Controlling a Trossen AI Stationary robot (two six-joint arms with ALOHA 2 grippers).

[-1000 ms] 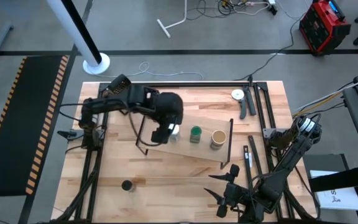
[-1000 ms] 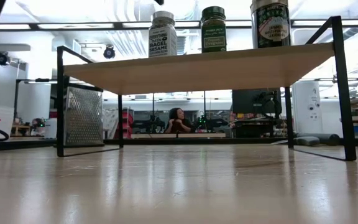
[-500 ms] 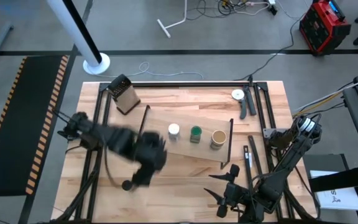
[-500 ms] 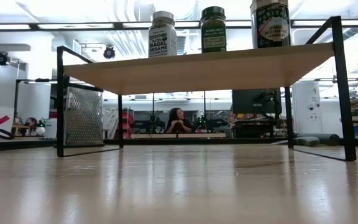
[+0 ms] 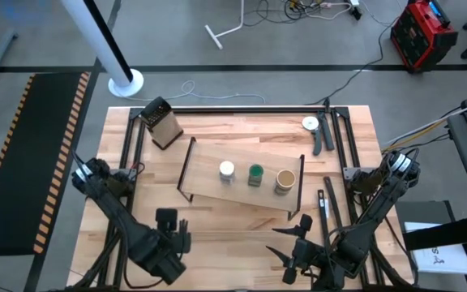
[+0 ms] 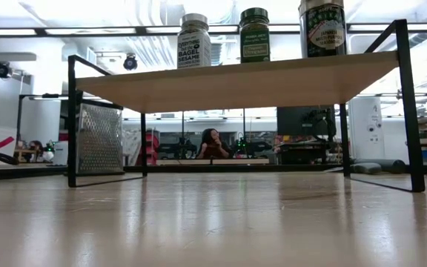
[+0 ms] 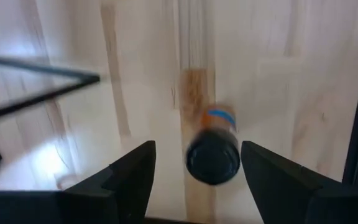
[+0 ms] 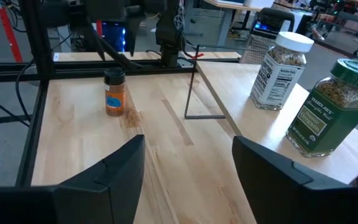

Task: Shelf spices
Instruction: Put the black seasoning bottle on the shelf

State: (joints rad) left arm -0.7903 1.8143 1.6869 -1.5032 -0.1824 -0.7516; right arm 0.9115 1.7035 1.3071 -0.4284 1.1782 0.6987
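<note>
At the near left corner of the tabletop [image 5: 242, 235], the left gripper [image 5: 169, 229] hangs directly above the black-lidded jar [image 7: 212, 155]. Its fingers [image 7: 129, 180] are spread wide, one on each side of the jar and clear of it. The jar stands upright on the bare wood, well apart from the shelf [image 5: 242, 193]. Three jars stand in a row on the shelf board: the white-lidded jar [image 5: 227, 169], the green-lidded jar [image 5: 255, 173] just beside it, and the tan-lidded jar [image 5: 284, 180] nearest the right frame end. The box grater [image 5: 160, 123] stands behind the shelf's left end. The right gripper [image 5: 298, 243] waits at the near right edge, fingers [image 8: 104, 180] spread wide and holding nothing.
</note>
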